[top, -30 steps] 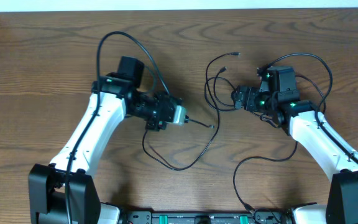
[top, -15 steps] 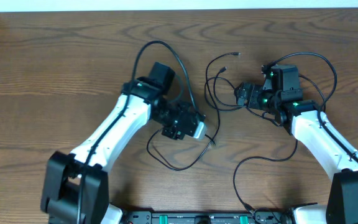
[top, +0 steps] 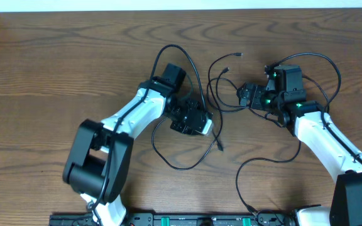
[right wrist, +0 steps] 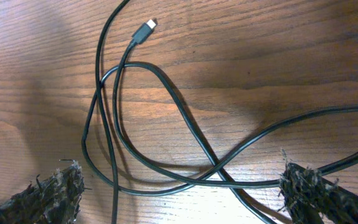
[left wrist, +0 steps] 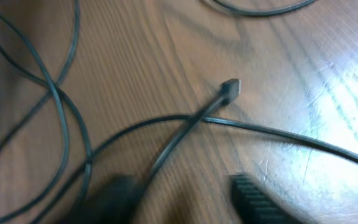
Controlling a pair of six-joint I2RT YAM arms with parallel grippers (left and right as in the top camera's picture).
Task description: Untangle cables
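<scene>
1. Wooden table [top: 43,75]: thin black cables [right wrist: 218,172] lie in loose loops at centre, between both arms.
2. Left gripper [left wrist: 182,193]: jaws partly apart, gripping nothing; plug end [left wrist: 230,90] lies just ahead.
3. Right gripper [right wrist: 182,186]: jaws spread wide over crossing loops, none held.

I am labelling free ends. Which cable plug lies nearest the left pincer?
In the overhead view, the middle plug, just beside the left pincer; the top plug and the bottom plug lie much farther away.
</scene>
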